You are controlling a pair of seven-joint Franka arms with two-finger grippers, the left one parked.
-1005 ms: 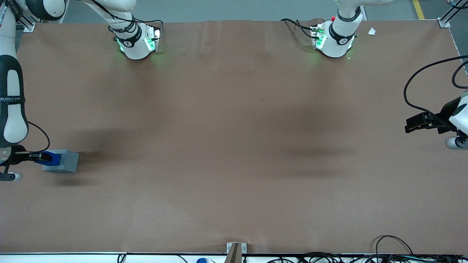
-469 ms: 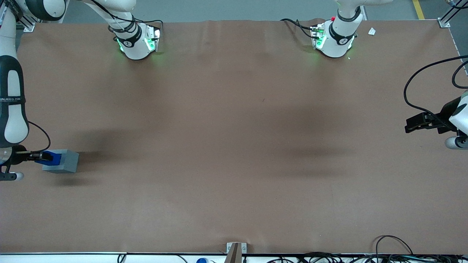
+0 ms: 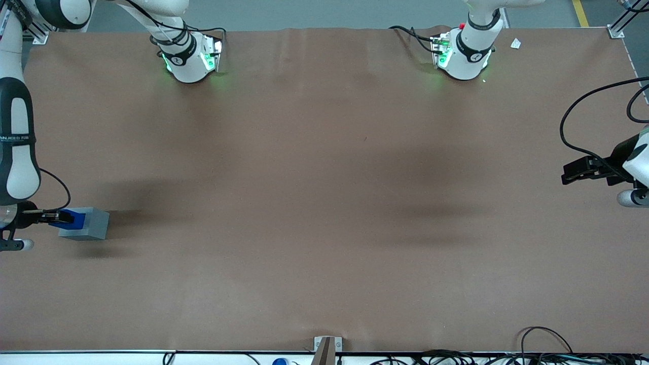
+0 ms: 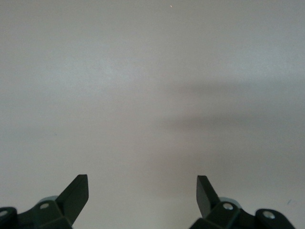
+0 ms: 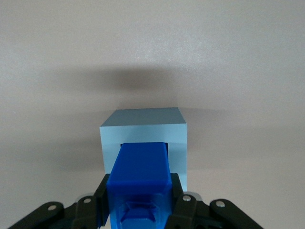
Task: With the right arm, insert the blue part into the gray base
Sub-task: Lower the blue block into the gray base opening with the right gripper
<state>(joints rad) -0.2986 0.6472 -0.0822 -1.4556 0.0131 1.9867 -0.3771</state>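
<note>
Gripper of the right arm sits over the brown table, at the working arm's end of it, in the front view. Its black fingers point almost straight down and they are closed on the blue part. This small block is held between them, well above the table surface. The blue part touches the gray base; its forward end meets the face of the base that is turned toward the gripper. The gray base stands on the table, with a dark shadow on the cloth beside it. From this view I cannot tell how deep the blue part goes into the base.

From the left wrist view only plain table surface with a soft shadow is visible, so it shows nothing of the task's things.

From the right wrist view the gripper is seen close, and its two black fingers press on both sides of the blue part. The part points straight at the gray base. The front end of the blue part is in the square recess of the base, and a thin dark gap shows around its upper edge. The larger body of the blue part is outside the base, between the fingers. The base sits flat on the table and looks square to the gripper.
</note>
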